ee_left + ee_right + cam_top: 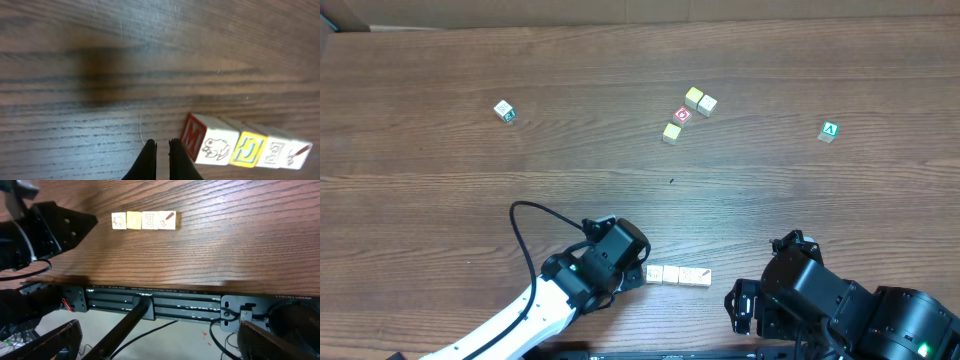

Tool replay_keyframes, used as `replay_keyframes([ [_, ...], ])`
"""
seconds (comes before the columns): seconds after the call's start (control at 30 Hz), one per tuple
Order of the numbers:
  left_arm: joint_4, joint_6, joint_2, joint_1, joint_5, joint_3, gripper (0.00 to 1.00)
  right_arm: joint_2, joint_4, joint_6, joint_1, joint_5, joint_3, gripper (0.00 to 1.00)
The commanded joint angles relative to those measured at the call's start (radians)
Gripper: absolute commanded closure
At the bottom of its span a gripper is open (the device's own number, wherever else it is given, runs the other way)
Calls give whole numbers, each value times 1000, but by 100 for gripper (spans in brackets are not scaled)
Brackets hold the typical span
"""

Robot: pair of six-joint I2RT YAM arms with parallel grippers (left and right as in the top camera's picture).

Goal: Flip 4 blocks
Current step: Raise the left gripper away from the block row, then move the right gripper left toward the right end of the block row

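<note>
Item, the table (440, 200): dark brown wood, matt, with long straight grain. Item, the blocks (677, 275): four small wooden cubes, square-edged and pale cream, laid in one straight row near the table's front edge, side touching side. In the left wrist view their upper faces show a mouse drawing, a yellow face with a blue mark, a cream face with a grey mark, and a cream face with a red mark. The end cube has a red M on its side. Item, the left arm (510, 325): white shell with a black cable (525, 240) looping beside it. It reaches in slantwise from the front edge toward the left end of the row. I see the left pincer (162, 152) low over the wood, the left fingers (148, 160) pressed together with only a slit between them and holding nothing. Its tips are just beside the M side; I cannot tell whether they touch it. Item, the right arm (850, 310): black, folded at the front right corner. The right pincer (745, 308) sits near the front edge, the right fingers (55, 340) spread wide and gripping nothing, apart from the row. Item, the loose cubes: a cluster (700, 100) across the table, a green-lettered cube (829, 131), and a white cube (503, 111) far left.
</note>
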Motion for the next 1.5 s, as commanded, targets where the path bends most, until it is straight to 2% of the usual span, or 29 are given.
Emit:
replay_keyframes([
  [0.0, -2, 52, 52, 5, 64, 11, 96, -3, 6, -3, 4, -2, 13, 0],
  [0.37, 83, 93, 166, 5, 130, 11, 96, -3, 6, -3, 4, -2, 13, 0],
  [0.77, 144, 122, 168, 5, 127, 11, 96, -3, 6, -3, 4, -2, 13, 0],
  [1.2, 126, 117, 168, 5, 93, 11, 96, -3, 0, -2, 4, 6, 13, 0],
  [1.47, 56, 120, 168, 6, 66, 11, 96, -3, -2, 164, 4, 70, -71, 0],
])
